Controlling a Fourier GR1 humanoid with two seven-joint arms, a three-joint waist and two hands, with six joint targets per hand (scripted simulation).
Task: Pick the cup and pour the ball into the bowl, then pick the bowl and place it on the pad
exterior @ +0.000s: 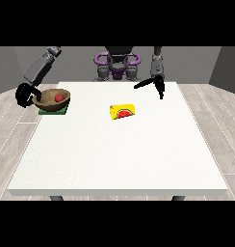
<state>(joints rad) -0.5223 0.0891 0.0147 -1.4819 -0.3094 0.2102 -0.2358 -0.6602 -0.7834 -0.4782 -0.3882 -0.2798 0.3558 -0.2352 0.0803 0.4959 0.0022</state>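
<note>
A brown wooden bowl [53, 100] sits on the green pad [54, 111] at the table's far left, with a red ball [58, 97] inside it. The hand at the view's left [26, 95] is curled around the bowl's left rim. A yellow cup [122, 111] with a red watermelon picture lies on its side near the table's middle. The hand at the view's right [155, 84] hangs over the table's far edge, fingers straight and spread, holding nothing.
The white table [119, 154] stretches wide toward the camera. The robot's torso [117, 65] stands behind the far edge. Wooden floor surrounds the table.
</note>
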